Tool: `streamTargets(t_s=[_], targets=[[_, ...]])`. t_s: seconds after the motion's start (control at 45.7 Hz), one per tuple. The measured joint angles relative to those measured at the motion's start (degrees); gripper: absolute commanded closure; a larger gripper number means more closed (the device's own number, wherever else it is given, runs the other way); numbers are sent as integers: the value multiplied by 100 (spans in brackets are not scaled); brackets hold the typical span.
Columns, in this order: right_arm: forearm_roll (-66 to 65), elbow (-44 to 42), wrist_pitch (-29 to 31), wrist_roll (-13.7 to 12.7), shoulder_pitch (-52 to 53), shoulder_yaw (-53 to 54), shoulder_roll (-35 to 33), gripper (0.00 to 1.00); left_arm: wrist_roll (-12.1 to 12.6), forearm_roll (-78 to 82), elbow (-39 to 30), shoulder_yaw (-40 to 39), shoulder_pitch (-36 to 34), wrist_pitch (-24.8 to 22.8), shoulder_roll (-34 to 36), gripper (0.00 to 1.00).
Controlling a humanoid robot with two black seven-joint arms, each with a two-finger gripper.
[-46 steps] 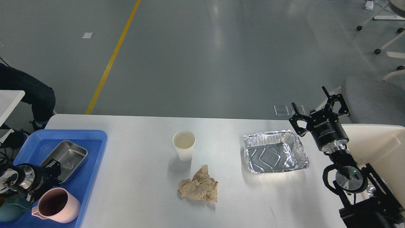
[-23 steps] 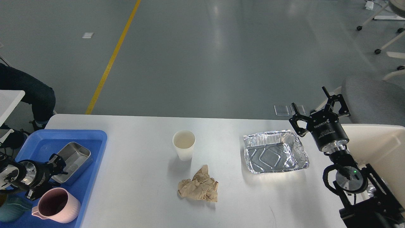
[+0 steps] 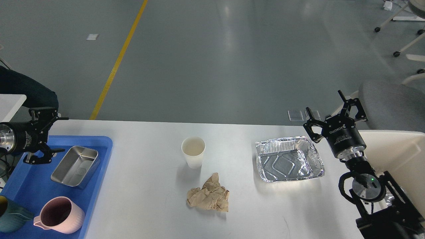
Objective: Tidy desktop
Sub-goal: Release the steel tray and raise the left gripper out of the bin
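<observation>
Claws: left claw [image 3: 46,139] released, fingers spread, empty, hanging over the far left corner of the blue tray [image 3: 99,186]; right claw [image 3: 335,114] also released and empty, raised just beyond the foil pan's right end
Desk [image 3: 149,199]: white top spanning the whole view; three loose items lie on its bare middle; it bears the tray at left; cream bin [image 3: 398,149] sits at its right edge
Blue tray: holds a steel pan [image 3: 75,165], a pink mug [image 3: 58,215] and a teal cup [image 3: 10,219] cut by the view's edge
Foil pan [image 3: 289,159]: likely the next pick for the right claw, being nearest; thin walls will crumple, so pinch one rim lightly and lift level
Paper cup [image 3: 193,151]: upright, well apart from both claws; close gently or it will buckle
Crumpled brown paper [image 3: 209,196]: just in front of the cup; come straight down and grip its highest fold
</observation>
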Motion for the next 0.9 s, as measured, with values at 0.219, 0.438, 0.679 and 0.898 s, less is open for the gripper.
streamTargets(t_s=[0.219, 0.438, 0.679, 0.898], targets=[[0, 15, 0, -7, 12, -5, -2, 0, -74, -1048, -2, -207, -439, -1149, -360, 0], [0, 18, -1, -17, -4, -165, -9, 0, -341, -1704, 151, -804, -902, -1277, -1218, 0], [0, 17, 5, -18, -66, -193, -32, 0, -1044, -2117, 276, -1747, -772, -671, -2694, 0], [0, 10, 25, -17, -78, -194, -7, 0, -1097, -2374, 290, -2121, -614, 815, -3567, 0]])
